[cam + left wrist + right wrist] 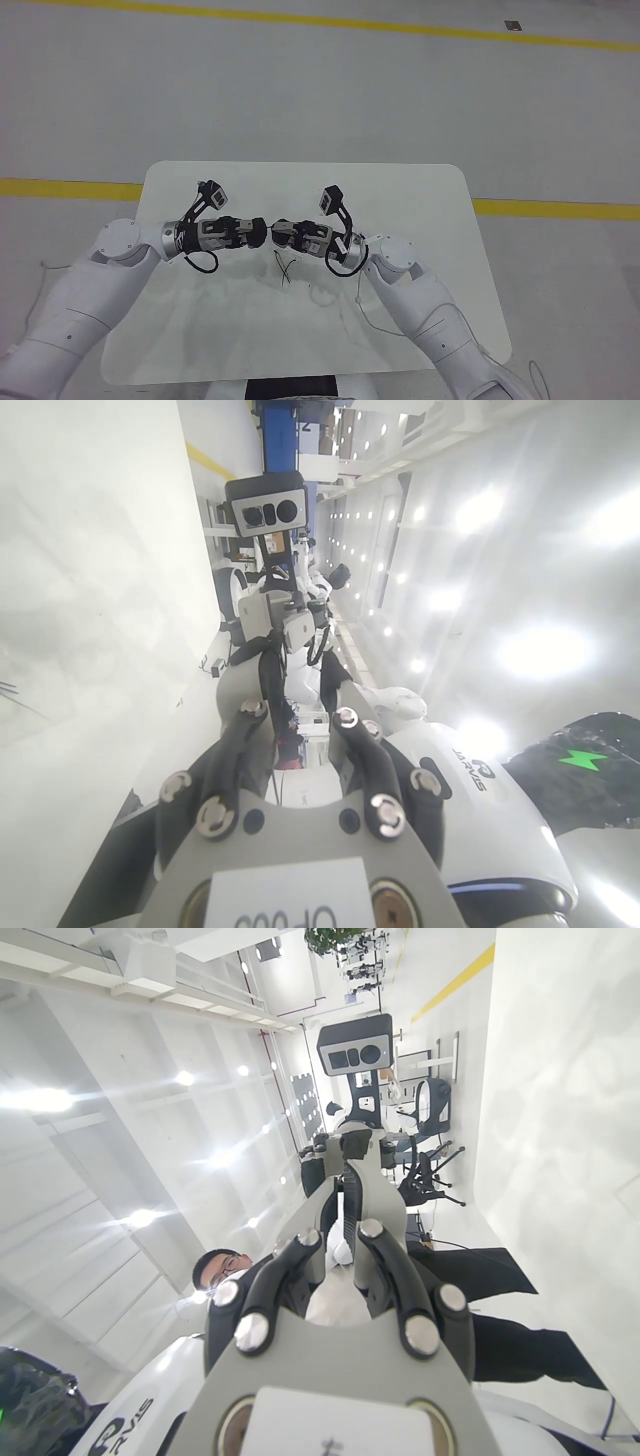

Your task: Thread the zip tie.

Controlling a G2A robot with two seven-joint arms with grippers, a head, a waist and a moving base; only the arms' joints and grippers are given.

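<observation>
Above the middle of the white table (420,200) my two grippers meet tip to tip. My left gripper (255,230) (285,665) comes from the left and is open, with a clear gap between its fingers. My right gripper (283,233) (350,1168) comes from the right and is nearly shut. Each wrist view shows the other arm's gripper straight ahead, almost touching: the right gripper (280,620) and the left gripper (352,1140).
A few loose black zip ties (285,268) lie on the table just under and in front of the grippers, and their tips show as loose ties (10,692). The table edges are under both arms.
</observation>
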